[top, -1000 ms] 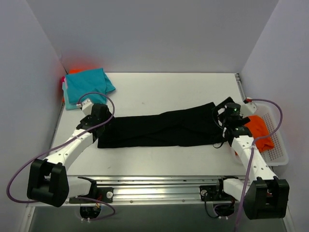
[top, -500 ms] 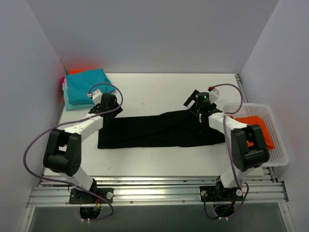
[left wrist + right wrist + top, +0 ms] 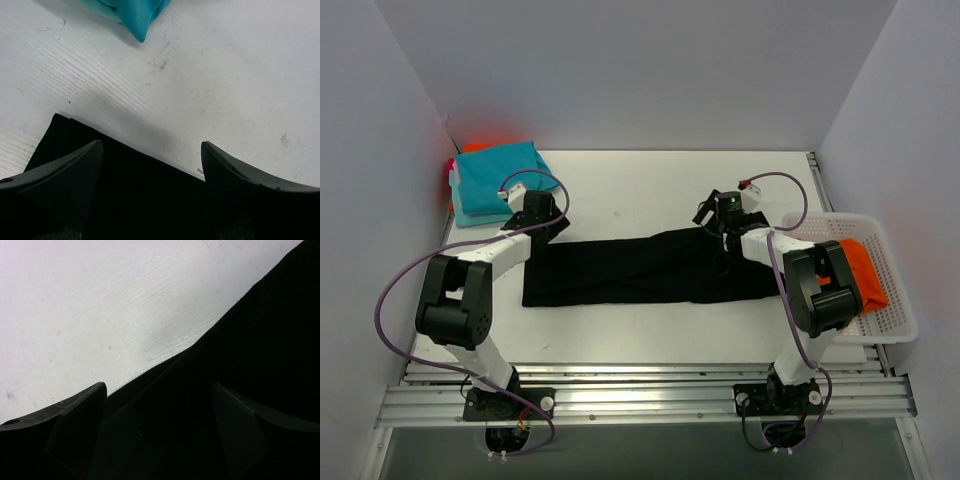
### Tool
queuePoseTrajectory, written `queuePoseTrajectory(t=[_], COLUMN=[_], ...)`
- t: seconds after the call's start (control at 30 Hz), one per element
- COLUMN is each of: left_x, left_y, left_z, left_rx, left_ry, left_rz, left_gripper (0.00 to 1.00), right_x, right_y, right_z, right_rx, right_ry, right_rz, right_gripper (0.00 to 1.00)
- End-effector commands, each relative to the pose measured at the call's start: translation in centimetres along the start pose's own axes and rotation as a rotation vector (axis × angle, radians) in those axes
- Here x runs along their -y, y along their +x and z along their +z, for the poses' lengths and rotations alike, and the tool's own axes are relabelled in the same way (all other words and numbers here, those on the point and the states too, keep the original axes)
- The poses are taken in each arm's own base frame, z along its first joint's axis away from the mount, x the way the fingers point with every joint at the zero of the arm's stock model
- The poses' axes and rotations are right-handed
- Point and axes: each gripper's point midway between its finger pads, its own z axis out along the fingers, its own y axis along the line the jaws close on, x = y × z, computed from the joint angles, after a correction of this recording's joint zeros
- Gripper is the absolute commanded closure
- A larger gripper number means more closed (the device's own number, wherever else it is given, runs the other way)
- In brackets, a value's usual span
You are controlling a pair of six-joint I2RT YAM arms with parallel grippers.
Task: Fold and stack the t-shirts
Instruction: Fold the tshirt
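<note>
Black t-shirt [image 3: 650,268] lies flat on table [image 3: 650,190], folded to a long strip. L gripper [image 3: 151,144] spread wide, empty, over its far-left corner. R gripper [image 3: 159,385] released too, empty, over far edge. Teal t-shirts [image 3: 498,180] stacked far-left.

left hand [image 3: 150,145], right hand [image 3: 160,385] now at t-shirt [image 3: 650,268] edge

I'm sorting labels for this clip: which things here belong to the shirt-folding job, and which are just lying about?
Belong:
black t-shirt, laid flat in the middle
teal t-shirts, stacked at the far left corner
orange t-shirt, in the white basket

Lying about:
white basket
purple cables
</note>
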Motion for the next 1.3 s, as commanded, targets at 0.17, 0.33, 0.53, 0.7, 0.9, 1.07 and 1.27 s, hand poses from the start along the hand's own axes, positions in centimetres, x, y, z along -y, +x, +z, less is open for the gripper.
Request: queuePoseTrajectory(t=[0.17,0.33,0.53,0.7,0.9,1.07,1.27], left_x=[2.0,2.1,2.8,3.1,3.0,2.7,2.3], left_y=[-1.3,-1.1,-1.7,-1.4,-0.8,-0.8,-0.4], left_z=[0.5,0.5,0.6,0.9,1.6,1.9,2.7], left_rx=[0.025,0.018,0.034,0.025,0.012,0.008,-0.005], left_ry=[0.066,0.073,0.098,0.112,0.107,0.111,0.113], left_rz=[-0.016,-0.014,-0.017,-0.020,-0.016,-0.023,-0.032], left_gripper=[0.13,0.13,0.14,0.14,0.14,0.14,0.14], right_x=[0.8,2.6,2.7,3.3,2.8,3.0,3.4], right_y=[-4.0,-5.1,-4.4,-2.9,-1.4,-0.4,0.5], right_z=[-2.5,-3.9,-4.8,-4.0,-2.6,-2.2,-1.9], right_rx=[0.120,0.158,0.144,0.100,0.064,0.047,0.034], right_ry=[0.079,0.167,0.153,0.172,0.181,0.192,0.213], right_rz=[-0.014,-0.038,-0.035,-0.062,-0.094,-0.109,-0.124], right_gripper=[0.18,0.18,0.18,0.18,0.20,0.26,0.48])
